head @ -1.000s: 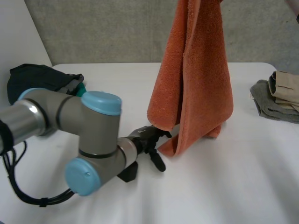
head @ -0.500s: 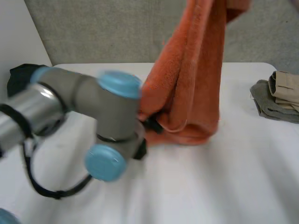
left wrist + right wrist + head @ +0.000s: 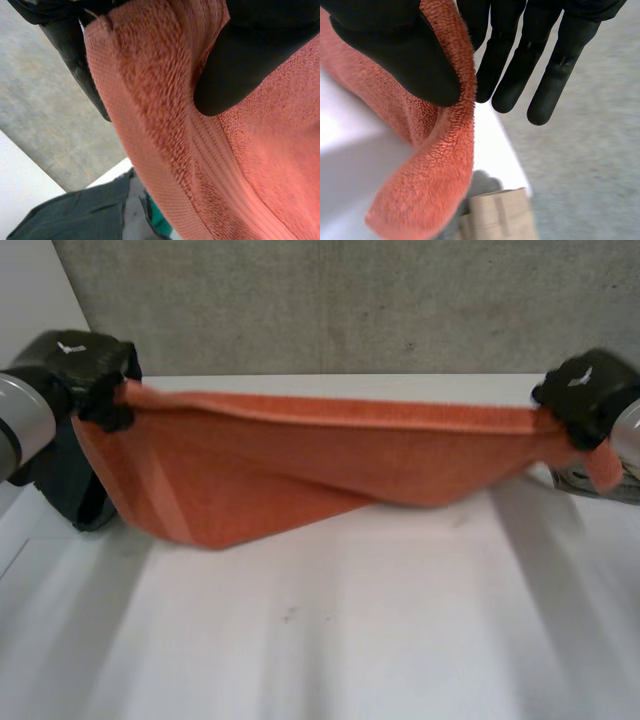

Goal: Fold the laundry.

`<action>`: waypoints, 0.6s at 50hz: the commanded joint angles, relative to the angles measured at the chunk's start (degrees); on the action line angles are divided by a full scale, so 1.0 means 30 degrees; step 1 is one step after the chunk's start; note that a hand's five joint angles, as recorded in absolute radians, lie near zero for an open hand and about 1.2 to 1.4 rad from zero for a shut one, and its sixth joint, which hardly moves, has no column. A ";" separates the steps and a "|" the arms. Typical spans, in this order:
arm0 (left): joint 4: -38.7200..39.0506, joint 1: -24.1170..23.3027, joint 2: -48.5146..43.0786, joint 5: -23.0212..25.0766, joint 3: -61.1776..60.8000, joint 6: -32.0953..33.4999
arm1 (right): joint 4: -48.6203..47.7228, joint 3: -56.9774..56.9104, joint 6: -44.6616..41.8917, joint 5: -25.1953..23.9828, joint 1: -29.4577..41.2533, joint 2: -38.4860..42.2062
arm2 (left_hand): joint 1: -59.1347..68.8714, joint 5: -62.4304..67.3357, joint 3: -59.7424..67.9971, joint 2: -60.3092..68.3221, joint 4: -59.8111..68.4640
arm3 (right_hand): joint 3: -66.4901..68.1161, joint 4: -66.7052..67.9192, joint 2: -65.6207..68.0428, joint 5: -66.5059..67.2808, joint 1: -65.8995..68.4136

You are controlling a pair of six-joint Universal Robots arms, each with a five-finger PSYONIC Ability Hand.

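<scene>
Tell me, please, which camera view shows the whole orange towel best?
The head view: there the orange towel hangs stretched between the left hand and the right hand, over the table. Each wrist view shows, close up, the end that its own hand pinches.

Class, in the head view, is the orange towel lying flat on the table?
No, the towel hangs stretched between the left hand and the right hand, each pinching one end.
</scene>
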 commanded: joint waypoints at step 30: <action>1.2717 -0.2260 -0.7211 -0.2482 0.7915 0.1443 | -1.7557 -0.7154 0.4860 -0.1399 0.0499 0.6468 | 0.4481 0.4526 0.3981 0.3814 0.3776 | 0.4013 0.3787 0.4196 0.3660 0.5259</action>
